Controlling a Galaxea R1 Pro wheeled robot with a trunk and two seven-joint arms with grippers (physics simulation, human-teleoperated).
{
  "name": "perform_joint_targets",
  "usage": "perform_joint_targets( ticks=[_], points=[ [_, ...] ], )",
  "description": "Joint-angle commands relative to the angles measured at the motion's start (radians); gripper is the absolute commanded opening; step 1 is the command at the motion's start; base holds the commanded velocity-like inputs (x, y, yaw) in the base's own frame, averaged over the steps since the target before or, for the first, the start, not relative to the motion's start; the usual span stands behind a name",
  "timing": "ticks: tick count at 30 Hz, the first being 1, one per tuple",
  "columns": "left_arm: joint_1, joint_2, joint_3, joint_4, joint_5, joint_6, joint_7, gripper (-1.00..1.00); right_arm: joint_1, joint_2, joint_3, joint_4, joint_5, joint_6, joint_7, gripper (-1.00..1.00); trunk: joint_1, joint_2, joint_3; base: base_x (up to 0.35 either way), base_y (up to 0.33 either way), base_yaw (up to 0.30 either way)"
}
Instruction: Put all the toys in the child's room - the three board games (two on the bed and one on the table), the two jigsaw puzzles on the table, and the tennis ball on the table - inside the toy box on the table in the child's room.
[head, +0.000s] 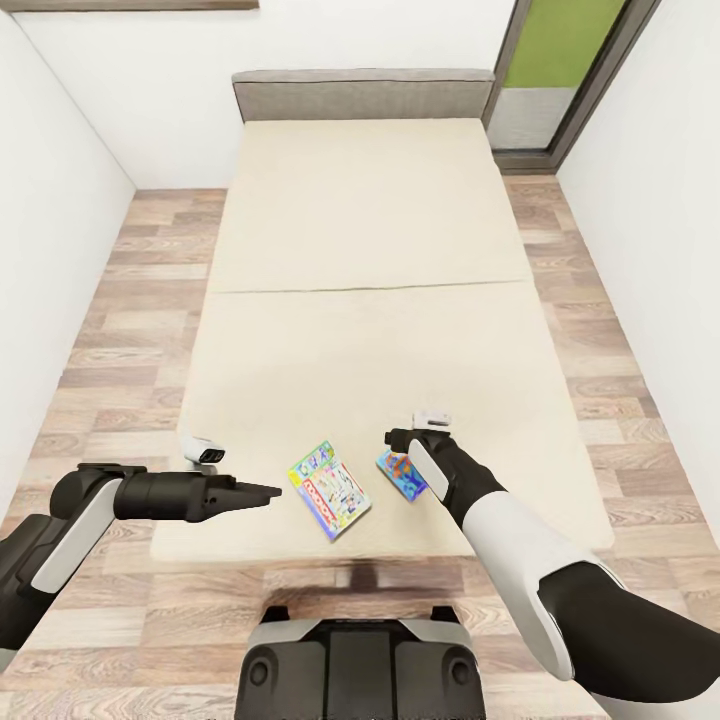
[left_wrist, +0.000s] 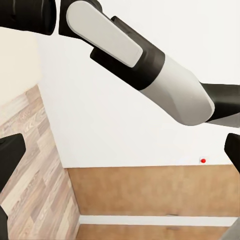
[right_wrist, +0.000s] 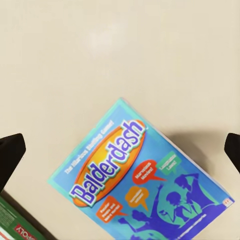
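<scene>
Two board games lie near the front edge of the bed (head: 360, 330). The blue Balderdash box (head: 400, 473) (right_wrist: 145, 185) lies flat right under my right gripper (head: 404, 452) (right_wrist: 120, 155), which points down at it from above, open, with one fingertip on each side of the box and not touching it. The colourful Monopoly box (head: 329, 488) lies left of it, and its green corner (right_wrist: 15, 227) shows in the right wrist view. My left gripper (head: 268, 492) (left_wrist: 120, 155) hovers level just left of the Monopoly box, pointing toward it, open and holding nothing.
The bed has a grey headboard (head: 365, 95) at the far wall. Wood floor (head: 120, 330) runs along both sides between bed and white walls. A doorway (head: 560, 70) opens at the back right. My base (head: 360, 665) stands at the bed's foot.
</scene>
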Motion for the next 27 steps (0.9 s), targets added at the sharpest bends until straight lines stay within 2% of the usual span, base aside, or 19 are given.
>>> perform_joint_targets(
  ticks=[1,8,18,27],
  points=[
    [-0.001,0.001,-0.002,0.000,0.003,0.006,-0.001,1.00,-0.001,0.000,0.003,-0.001,-0.007,0.004,-0.008,1.00,0.001,-0.002,-0.003,0.000,0.000,0.000],
    [-0.001,0.001,-0.002,0.000,0.003,0.006,-0.001,1.00,-0.002,0.000,0.003,-0.004,-0.004,0.004,-0.008,1.00,0.001,-0.002,-0.014,0.000,0.000,0.000],
    [-0.001,0.001,-0.002,0.000,0.003,0.006,-0.001,1.00,-0.003,0.000,0.003,-0.007,0.025,0.005,-0.008,1.00,0.001,-0.002,-0.031,0.000,0.000,0.000],
    [-0.001,0.001,-0.002,0.000,0.003,0.006,-0.001,1.00,-0.004,0.000,0.003,-0.008,0.027,0.004,-0.007,1.00,0.001,-0.002,-0.045,0.000,0.000,0.000]
  ],
)
